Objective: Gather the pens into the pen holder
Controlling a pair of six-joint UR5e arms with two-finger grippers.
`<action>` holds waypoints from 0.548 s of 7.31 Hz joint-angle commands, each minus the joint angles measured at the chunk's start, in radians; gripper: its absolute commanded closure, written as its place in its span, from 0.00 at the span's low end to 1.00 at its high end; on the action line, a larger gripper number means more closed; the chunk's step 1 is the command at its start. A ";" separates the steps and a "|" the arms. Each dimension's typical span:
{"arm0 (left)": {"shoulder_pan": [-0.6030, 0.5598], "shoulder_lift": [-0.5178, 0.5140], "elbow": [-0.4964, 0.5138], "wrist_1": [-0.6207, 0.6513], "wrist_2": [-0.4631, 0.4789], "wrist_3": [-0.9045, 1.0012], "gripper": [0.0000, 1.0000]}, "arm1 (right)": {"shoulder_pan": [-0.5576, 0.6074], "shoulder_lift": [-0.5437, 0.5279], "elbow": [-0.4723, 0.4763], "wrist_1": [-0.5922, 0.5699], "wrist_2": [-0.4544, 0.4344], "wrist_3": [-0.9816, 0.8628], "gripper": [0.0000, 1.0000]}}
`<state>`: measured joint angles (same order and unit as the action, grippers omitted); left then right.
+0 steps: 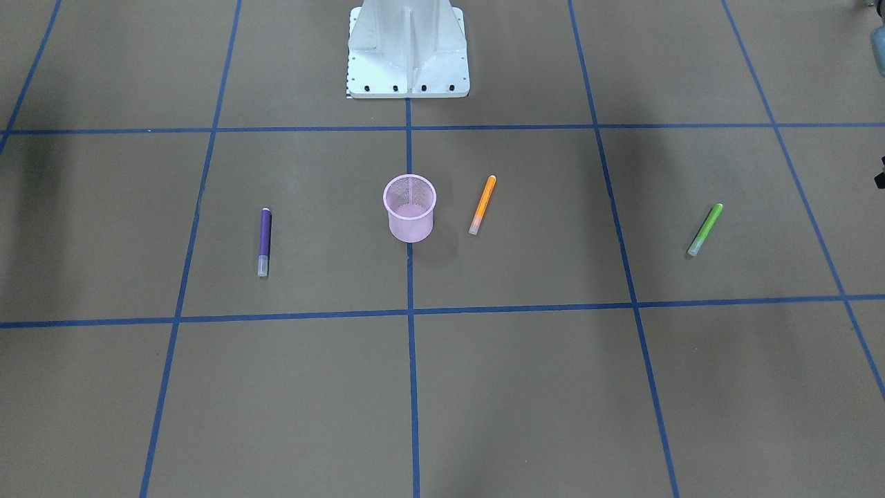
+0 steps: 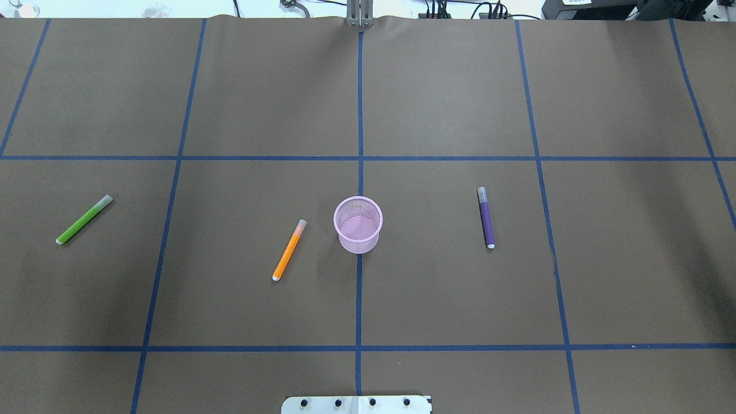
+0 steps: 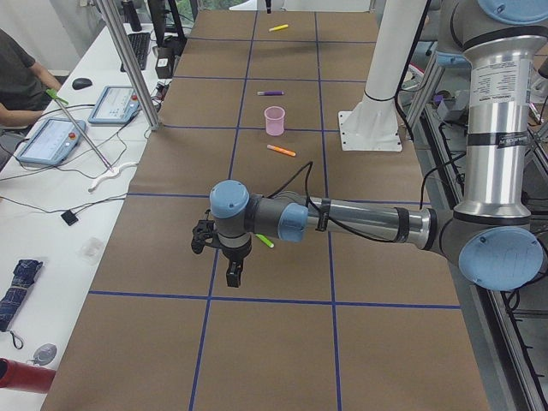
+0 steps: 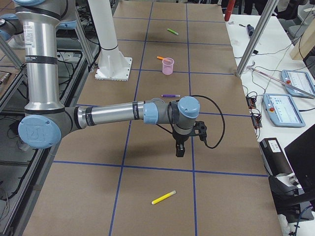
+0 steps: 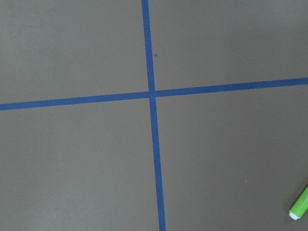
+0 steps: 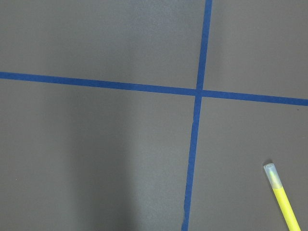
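The pink mesh pen holder [image 2: 357,224] stands upright at the table's middle and looks empty. The orange pen [image 2: 288,250] lies just to its left, the purple pen [image 2: 486,217] to its right, the green pen [image 2: 84,219] far left. The yellow pen [image 4: 163,197] lies far out on the robot's right end and also shows in the right wrist view [image 6: 282,197]. My left gripper [image 3: 233,272] hangs above the table near the green pen [image 5: 299,206]. My right gripper [image 4: 180,150] hangs above the table between the purple and yellow pens. I cannot tell whether either is open or shut.
The white robot base [image 1: 408,52] stands at the table's robot-side edge. Blue tape lines [image 2: 359,299] grid the brown table cover. A side bench with teach pendants [image 3: 51,141] and a metal post [image 3: 128,60] runs along the far side, where a person sits.
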<state>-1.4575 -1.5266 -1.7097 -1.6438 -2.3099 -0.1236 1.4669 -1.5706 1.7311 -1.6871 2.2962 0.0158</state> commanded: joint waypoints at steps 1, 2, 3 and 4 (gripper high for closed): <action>0.002 -0.001 0.019 -0.122 0.001 -0.115 0.01 | -0.003 0.007 -0.074 0.003 -0.076 -0.172 0.00; 0.002 -0.003 0.048 -0.172 0.000 -0.113 0.01 | 0.012 0.051 -0.181 0.007 -0.069 -0.330 0.00; 0.003 -0.001 0.059 -0.224 0.000 -0.119 0.01 | 0.023 0.075 -0.255 0.016 -0.055 -0.356 0.00; 0.002 0.006 0.062 -0.231 0.000 -0.117 0.01 | 0.033 0.070 -0.351 0.120 -0.029 -0.364 0.00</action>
<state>-1.4551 -1.5264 -1.6582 -1.8406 -2.3100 -0.2363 1.4860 -1.5106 1.4989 -1.6529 2.2429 -0.3043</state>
